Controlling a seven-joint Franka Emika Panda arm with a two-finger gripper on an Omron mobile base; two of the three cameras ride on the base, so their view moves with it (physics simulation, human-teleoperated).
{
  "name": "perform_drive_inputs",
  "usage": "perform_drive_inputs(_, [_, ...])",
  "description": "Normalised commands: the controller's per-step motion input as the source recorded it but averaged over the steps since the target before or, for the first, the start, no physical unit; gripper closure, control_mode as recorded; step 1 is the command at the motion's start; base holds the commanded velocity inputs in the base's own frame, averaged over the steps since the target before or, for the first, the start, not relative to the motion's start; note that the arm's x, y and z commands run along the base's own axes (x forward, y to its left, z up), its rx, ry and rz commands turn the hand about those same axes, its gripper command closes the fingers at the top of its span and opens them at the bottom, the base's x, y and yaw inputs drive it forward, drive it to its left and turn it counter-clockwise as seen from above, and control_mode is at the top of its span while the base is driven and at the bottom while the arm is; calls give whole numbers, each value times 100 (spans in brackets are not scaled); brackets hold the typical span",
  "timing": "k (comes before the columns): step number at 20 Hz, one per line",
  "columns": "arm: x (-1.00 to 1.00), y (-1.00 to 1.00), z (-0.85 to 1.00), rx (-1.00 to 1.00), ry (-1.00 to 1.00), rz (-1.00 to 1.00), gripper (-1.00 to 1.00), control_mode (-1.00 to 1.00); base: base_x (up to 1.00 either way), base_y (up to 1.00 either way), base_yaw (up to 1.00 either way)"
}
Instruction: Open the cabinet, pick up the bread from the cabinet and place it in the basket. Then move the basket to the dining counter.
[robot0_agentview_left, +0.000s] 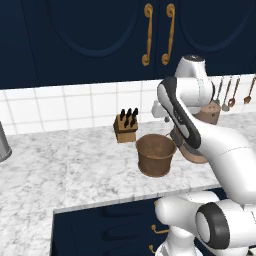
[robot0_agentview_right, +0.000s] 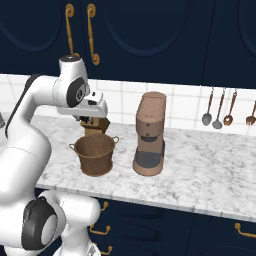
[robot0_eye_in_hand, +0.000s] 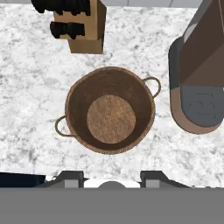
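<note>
Directly under the two-finger gripper (robot0_eye_in_hand: 111, 177), whose dark tips stand apart holding nothing, sits the round brown woven basket (robot0_eye_in_hand: 110, 109), empty, on the marble worktop (robot0_agentview_left: 60, 165). Beyond and above, the dark navy cabinet (robot0_agentview_left: 100, 35) with curvy brass handles looks shut. By my judgement, nothing is done yet; the bread is presumably inside.

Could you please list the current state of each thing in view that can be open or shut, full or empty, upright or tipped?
cabinet: doors shut.
basket: upright on the worktop, empty, no bread in it.
gripper: above the basket, fingers apart, holding nothing.
knife block: upright, knives in their slots.
coffee machine: upright, nothing on its tray.
drawers: shut.
</note>
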Motion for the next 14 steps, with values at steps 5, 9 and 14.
perform_drive_inputs(5, [-25,-1,11,-2,-17,0,-100,-100,0,0,0])
perform_drive_inputs(9, [-3,3,87,-2,-44,0,-100,-100,0,0,0])
perform_drive_inputs(14, [5,27,100,5,-52,-4,-100,-100,0,0,0])
